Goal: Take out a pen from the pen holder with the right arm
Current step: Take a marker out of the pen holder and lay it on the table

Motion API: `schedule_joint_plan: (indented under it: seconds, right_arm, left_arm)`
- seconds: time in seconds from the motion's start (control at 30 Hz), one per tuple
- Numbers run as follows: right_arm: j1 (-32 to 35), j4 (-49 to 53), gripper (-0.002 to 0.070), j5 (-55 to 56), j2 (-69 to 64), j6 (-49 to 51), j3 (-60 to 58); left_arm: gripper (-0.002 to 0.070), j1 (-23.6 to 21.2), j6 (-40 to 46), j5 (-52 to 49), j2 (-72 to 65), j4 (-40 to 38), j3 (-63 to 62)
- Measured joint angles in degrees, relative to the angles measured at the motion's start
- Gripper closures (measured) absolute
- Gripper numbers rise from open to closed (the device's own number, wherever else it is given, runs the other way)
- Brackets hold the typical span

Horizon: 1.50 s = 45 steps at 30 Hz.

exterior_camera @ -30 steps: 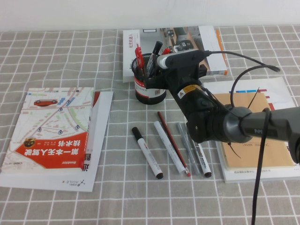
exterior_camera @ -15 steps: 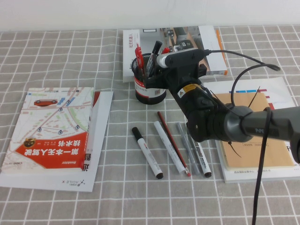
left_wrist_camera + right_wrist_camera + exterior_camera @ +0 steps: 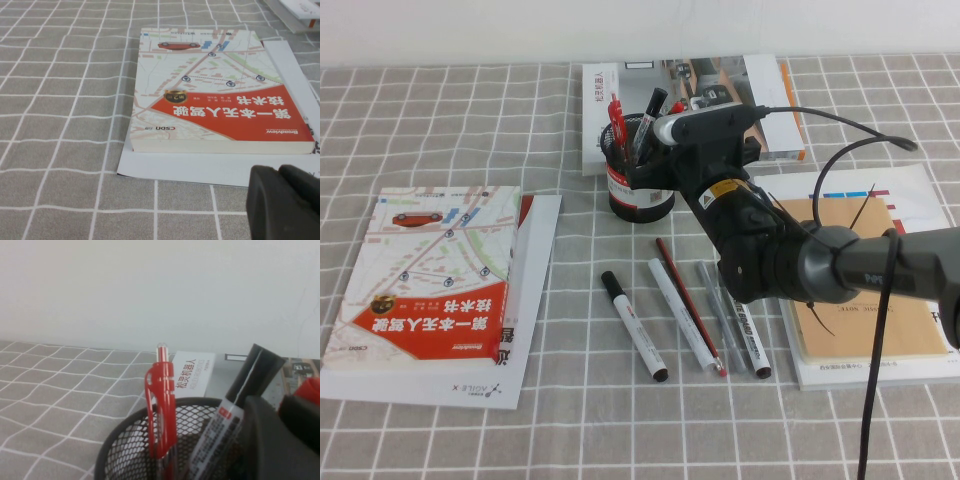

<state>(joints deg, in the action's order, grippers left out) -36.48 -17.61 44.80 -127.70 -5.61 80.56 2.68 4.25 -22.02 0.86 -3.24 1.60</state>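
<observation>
Black wire-mesh pen holder [image 3: 640, 190] is set at the far middle of the grey checked cloth [image 3: 470, 130]. Right gripper [image 3: 287, 435] is lowered over the holder's right side, fingers drawn nearly together. What is nipped between them is hidden, so no grip is claimed. Red clip pen [image 3: 161, 410] and black white-labelled marker [image 3: 235, 425] are stood upright in the mesh, tops offered for pinching. Left gripper [image 3: 282, 200] is parked beside the red-and-map book [image 3: 220, 95], fingers pressed together, well clear of the work.
</observation>
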Motion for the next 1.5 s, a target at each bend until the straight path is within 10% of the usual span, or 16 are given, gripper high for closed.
schedule_joint_plan:
  seconds: [0.63,0.83,1.13,1.5]
  right_arm:
    - [0.4,0.22,0.0635,-7.06,7.37,0.0,0.0]
    - [1.99,-1.35,0.0507,-9.79,9.27,0.0,0.0]
    - [2.24,-2.8,0.0119,-15.22,7.45,0.0,0.0]
    - [2.24,-1.0,0.0071,-10.03,6.85,0.0,-4.53]
  left_arm:
    - [0.0678,0.0,0.0,0.0,0.0,0.0,0.0]
    - [0.0678,0.0,0.0,0.0,0.0,0.0,0.0]
    - [0.0678,0.0,0.0,0.0,0.0,0.0,0.0]
    - [0.0678,0.0,0.0,0.0,0.0,0.0,0.0]
